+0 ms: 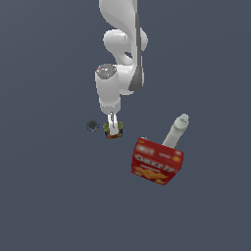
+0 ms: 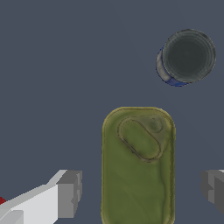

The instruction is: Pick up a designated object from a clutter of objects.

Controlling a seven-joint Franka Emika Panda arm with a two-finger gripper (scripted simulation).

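- Grey square finger pads [image 2: 69,192] of the white parallel gripper [image 2: 142,190] stand spread wide, one on each side of the small squat can with the green-yellow oblong top [image 2: 138,164]; neither touches it.
- Can lies directly under the gripper, between the pads; its long axis runs across the closing line, so the jaws would shut on the narrow width.
- Exterior view: gripper [image 1: 113,125] down at the can [image 1: 113,131] on the dark grey floor [image 1: 49,196].
- Tiny dark grey round object [image 1: 92,125] sits near, apart; red cracker box [image 1: 157,161] and white-grey bottle [image 1: 175,130] well apart.

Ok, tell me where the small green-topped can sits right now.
The can sits left of centre in the exterior view, directly under the gripper, beside the small dark round object.
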